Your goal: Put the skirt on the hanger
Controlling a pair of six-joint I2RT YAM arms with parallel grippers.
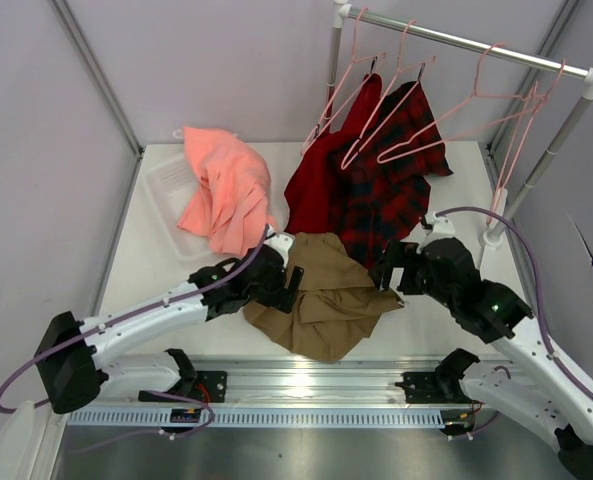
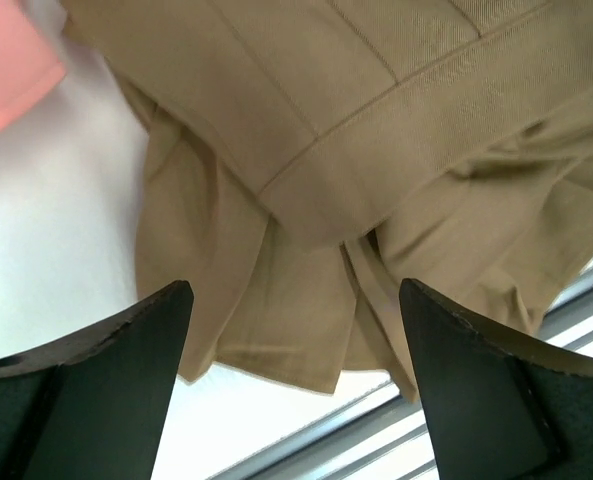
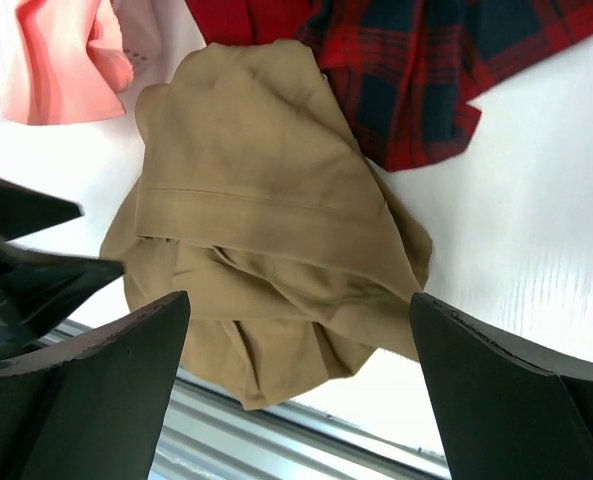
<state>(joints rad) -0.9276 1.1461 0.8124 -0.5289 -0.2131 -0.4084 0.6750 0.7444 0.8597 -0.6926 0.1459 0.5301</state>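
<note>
The khaki skirt lies crumpled on the white table near its front edge. It also shows in the left wrist view and in the right wrist view. My left gripper is open and empty at the skirt's left edge, its fingers apart just above the cloth. My right gripper is open and empty at the skirt's right side, its fingers wide apart. Several thin pink hangers hang on the rail at the back right.
A salmon-pink garment lies over a clear tray at the back left. A red garment and a red-and-black plaid garment hang from the rack. The rack's post stands at the right. A metal rail runs along the table's front.
</note>
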